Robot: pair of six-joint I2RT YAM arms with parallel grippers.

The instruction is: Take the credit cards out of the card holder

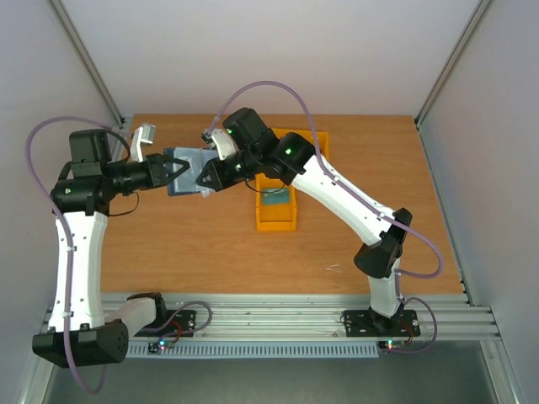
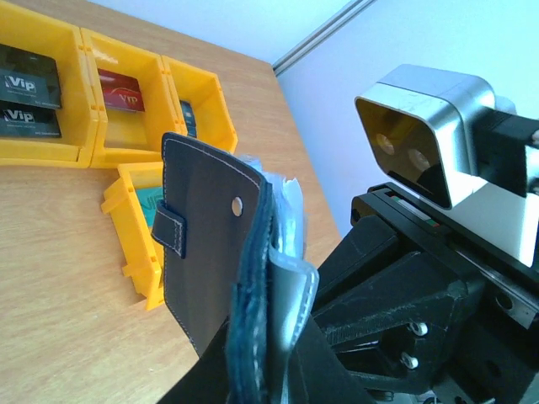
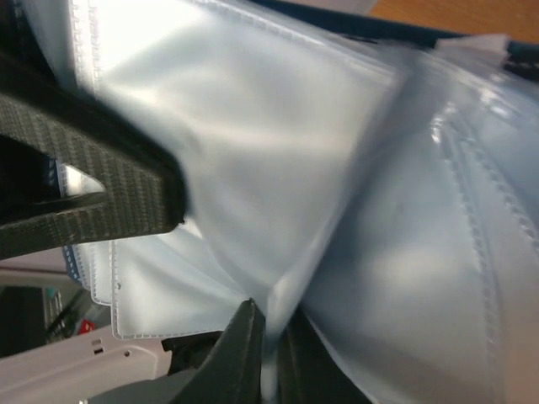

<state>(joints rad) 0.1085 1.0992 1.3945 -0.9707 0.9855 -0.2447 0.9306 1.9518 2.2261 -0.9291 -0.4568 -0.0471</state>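
Item: card holder (image 2: 202,261), navy cover with a strap tab (image 2: 169,232) and a snap stud, held upright off the wooden table (image 1: 168,252) over its far left part, between the two arms. Its pale clear sleeves (image 3: 278,151) are fanned out on the side facing the right arm. Left gripper (image 1: 173,171): clamped on the holder's lower edge, with the cover rising straight from between its fingers in the left wrist view. Right gripper (image 1: 208,175): pressed in among the sleeves. Both black fingers show against the plastic, and the jaws are nearly together. No card can be made out inside the blurred sleeves. Yellow bins: a row of three (image 2: 50,151) stands behind the holder. The first holds two dark VIP cards (image 2: 29,84), the second a red VIP card (image 2: 124,94), and the third a dark card seen only in part. A single yellow bin (image 1: 276,220) stands apart at mid-table, just beside the right arm, with a teal card (image 1: 274,199) lying flat in it. The right arm's silver wrist camera (image 2: 429,139) sits close to the holder in the left wrist view.
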